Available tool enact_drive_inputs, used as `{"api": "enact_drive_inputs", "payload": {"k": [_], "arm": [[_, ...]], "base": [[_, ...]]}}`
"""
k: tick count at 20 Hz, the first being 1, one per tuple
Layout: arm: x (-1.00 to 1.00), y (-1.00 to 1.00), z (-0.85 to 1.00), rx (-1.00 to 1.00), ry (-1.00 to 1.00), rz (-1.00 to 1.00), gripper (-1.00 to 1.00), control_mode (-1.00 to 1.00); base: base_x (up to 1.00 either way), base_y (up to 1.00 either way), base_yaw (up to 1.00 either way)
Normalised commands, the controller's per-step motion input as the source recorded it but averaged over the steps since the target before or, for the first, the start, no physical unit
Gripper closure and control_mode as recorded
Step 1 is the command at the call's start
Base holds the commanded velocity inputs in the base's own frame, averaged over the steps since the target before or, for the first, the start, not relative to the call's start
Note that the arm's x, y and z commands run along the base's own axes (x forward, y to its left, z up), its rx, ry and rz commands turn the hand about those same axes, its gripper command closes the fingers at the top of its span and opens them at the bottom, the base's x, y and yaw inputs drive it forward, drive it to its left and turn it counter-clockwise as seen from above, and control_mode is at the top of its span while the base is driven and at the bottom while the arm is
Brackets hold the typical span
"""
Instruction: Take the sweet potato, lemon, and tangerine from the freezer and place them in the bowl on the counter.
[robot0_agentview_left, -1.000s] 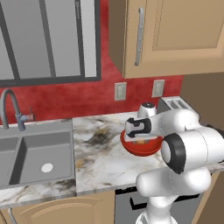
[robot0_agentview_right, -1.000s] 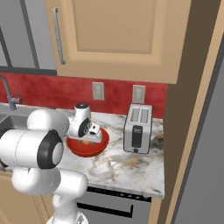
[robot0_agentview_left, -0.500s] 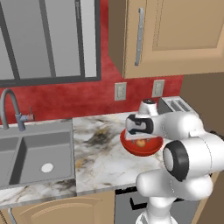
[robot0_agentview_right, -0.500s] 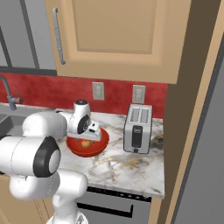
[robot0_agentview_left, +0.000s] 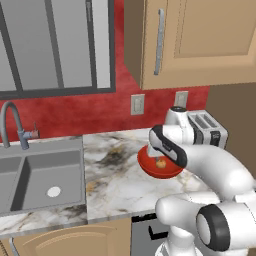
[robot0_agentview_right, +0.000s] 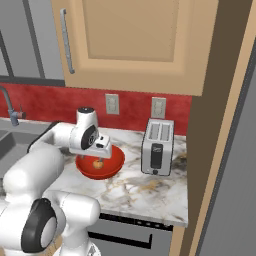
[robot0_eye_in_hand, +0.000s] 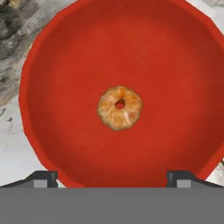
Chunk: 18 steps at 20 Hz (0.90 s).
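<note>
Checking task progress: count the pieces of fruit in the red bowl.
1: the tangerine lies alone at the middle of the bowl, below the open gripper. The hand view shows the whole bowl floor.

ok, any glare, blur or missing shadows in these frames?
Hand view: sharp and evenly lit; the small round orange tangerine casts almost no shadow on the glossy red round bowl. Left base view: soft dark patches on the veined white marble counter. Right base view: no glare on the silver toaster.

Glossy red bowl (robot0_eye_in_hand: 57, 65) — bright orange tangerine (robot0_eye_in_hand: 120, 107) — white-grey marble counter (robot0_agentview_left: 117, 175), brown-veined
</note>
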Motion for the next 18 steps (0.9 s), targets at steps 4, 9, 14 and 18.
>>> {"api": "enact_drive_inputs", "payload": {"k": [4, 9, 14, 18], "arm": [[-0.26, 0.0, 0.48, 0.0, 0.0, 0.0, -1.0, -1.0], [-0.41, -0.02, 0.46, 0.0, 0.0, 0.0, -1.0, -1.0], [-0.35, 0.0, 0.48, 0.0, 0.0, 0.0, -1.0, -1.0], [-0.26, 0.0, 0.45, 0.0, 0.0, 0.0, -1.0, -1.0]], "base": [[0.0, 0.0, 0.0], [0.0, 0.0, 0.0], [0.0, 0.0, 0.0], [0.0, 0.0, 0.0]]}}
